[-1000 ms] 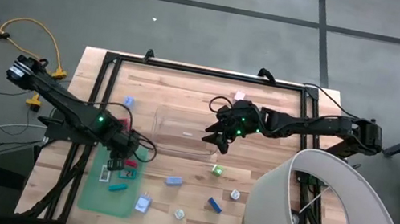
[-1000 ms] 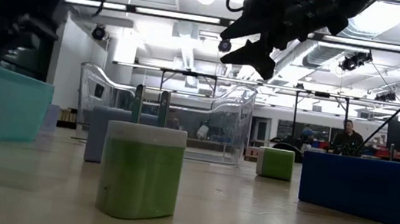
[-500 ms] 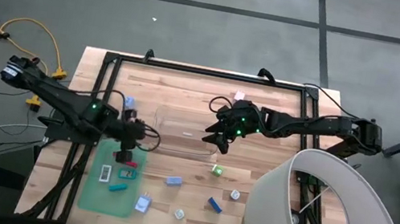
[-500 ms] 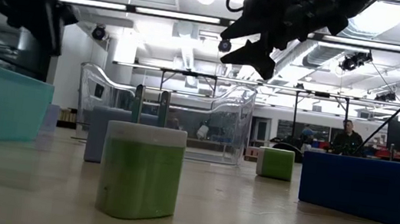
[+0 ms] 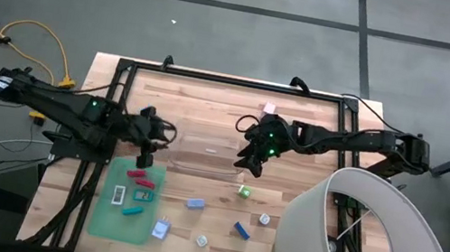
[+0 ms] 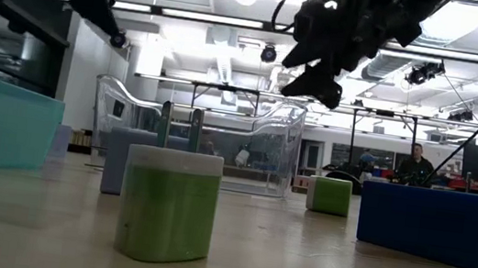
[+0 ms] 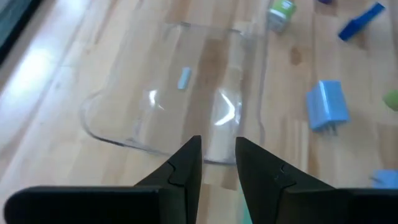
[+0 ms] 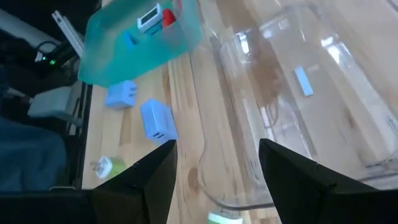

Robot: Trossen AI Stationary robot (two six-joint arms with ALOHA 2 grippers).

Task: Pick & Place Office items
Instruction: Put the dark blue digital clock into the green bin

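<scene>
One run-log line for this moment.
left gripper: part open, empty, beside clear bin | right gripper: open, empty, above bin edge

Bright even ceiling light; glare on clear bin (image 7: 180, 93); wrist views soft; low view backlit.

One clear bin (image 5: 202, 152), one green bin (image 5: 113, 217), two tools.
</scene>
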